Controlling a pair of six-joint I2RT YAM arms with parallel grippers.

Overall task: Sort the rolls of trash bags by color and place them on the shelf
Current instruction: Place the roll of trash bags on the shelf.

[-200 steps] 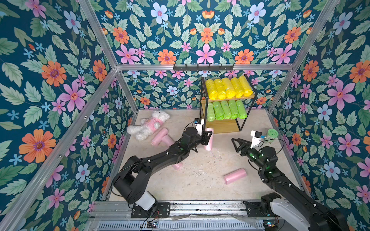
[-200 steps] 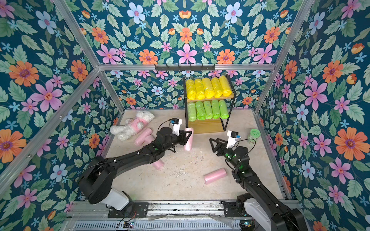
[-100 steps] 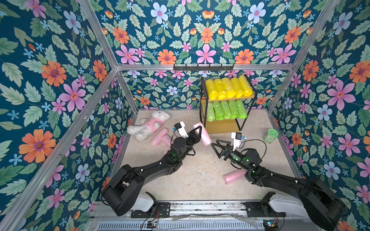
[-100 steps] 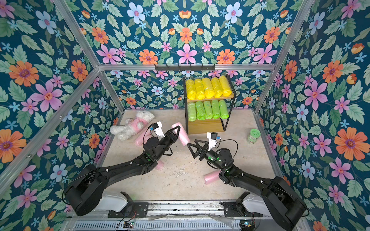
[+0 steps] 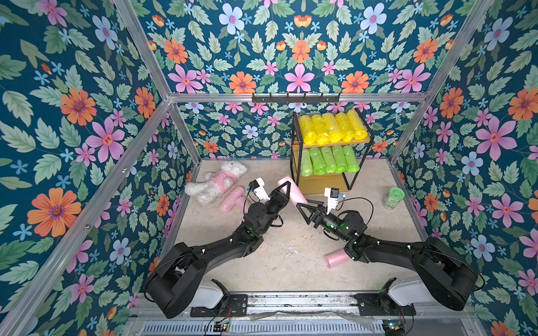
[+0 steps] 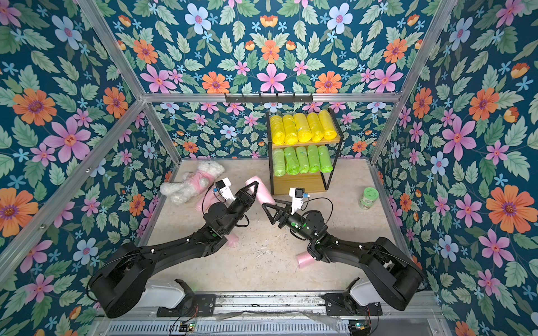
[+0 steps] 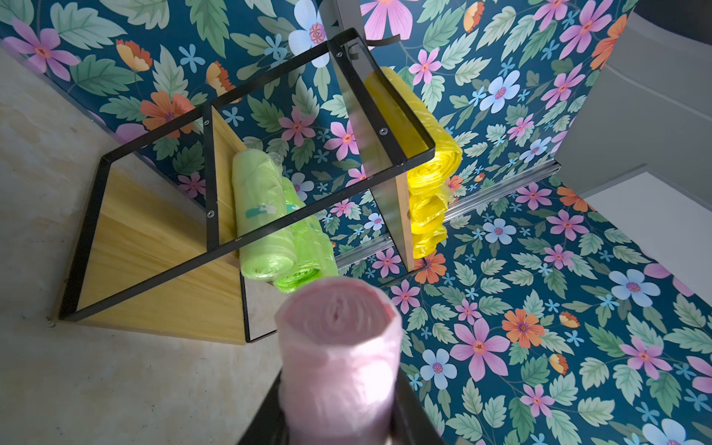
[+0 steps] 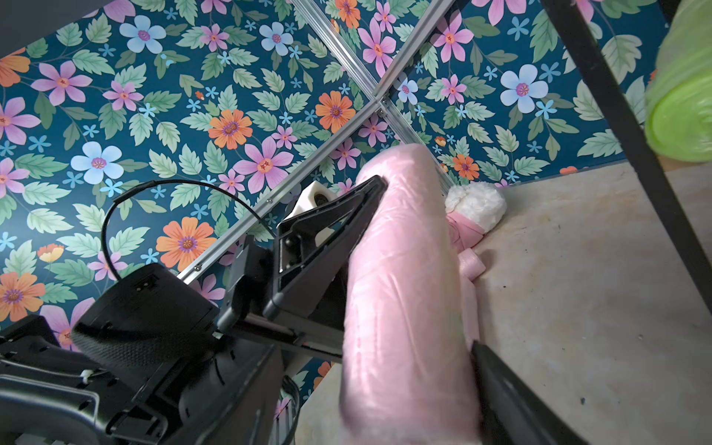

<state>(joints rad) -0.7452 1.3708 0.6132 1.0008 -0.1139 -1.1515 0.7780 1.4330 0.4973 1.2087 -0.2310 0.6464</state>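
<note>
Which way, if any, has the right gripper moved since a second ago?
Yes: toward the robot's left. The right gripper was by the shelf's right front leg; now it is by its left front corner, beside the held pink roll.

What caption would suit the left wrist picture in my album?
Left gripper holds a pink roll end-on before the shelf, green rolls and yellow rolls already stowed on it.

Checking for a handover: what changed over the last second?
The left gripper, shut on a pink roll, moved it slightly away from the shelf and tilted it. The right gripper swung in from beside the jar; its jaws now flank the roll's end, grip unclear. The yellow rolls, green rolls, toy and jar stayed put.
</note>
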